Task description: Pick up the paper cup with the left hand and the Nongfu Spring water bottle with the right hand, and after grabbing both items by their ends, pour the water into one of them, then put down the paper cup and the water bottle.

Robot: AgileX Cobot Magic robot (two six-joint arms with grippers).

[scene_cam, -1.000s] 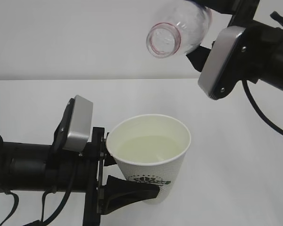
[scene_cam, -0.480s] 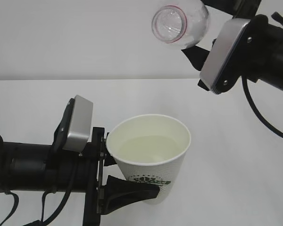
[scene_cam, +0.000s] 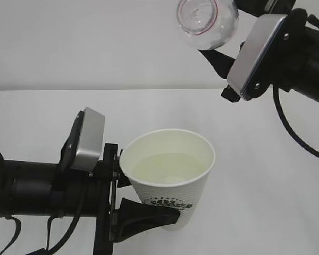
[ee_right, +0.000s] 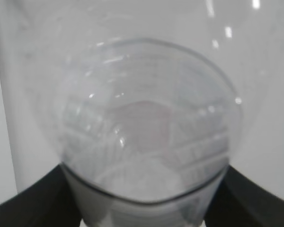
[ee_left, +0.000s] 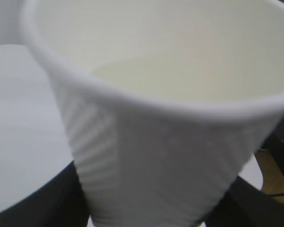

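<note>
**Cup full, bottle held high**

My left end effector [scene_cam: 143, 210] is clamped on the cup [scene_cam: 170, 183], low in the centre of the exterior frame, its dark fingers [scene_cam: 149, 215] pressed against the lower wall just beside the green logo [scene_cam: 167, 203]. The cup stands upright and holds a pale pool of water [scene_cam: 167, 167] that sits below the rim. In the left wrist frame the cup [ee_left: 165, 142] fills nearly the whole picture, its dimpled wall blurred by closeness, with the water [ee_left: 161, 78] showing as a cream surface inside and my black fingers [ee_left: 42, 208] at the lower corners on either side.

My right end effector [scene_cam: 223, 50] grips the bottle [scene_cam: 208, 24] at the top of the exterior frame, right of centre and well above the cup. The bottle is tipped so its open mouth, ringed in red, faces the camera and is cut by the upper edge. I see no stream falling from it. The right wrist frame looks along the bottle [ee_right: 146, 137] from its base end, clear ribbed plastic filling the view, with my fingers [ee_right: 33, 203] dark at both lower corners, closed against it.

The white tabletop [scene_cam: 266, 186] spreads behind and below both arms.
</note>
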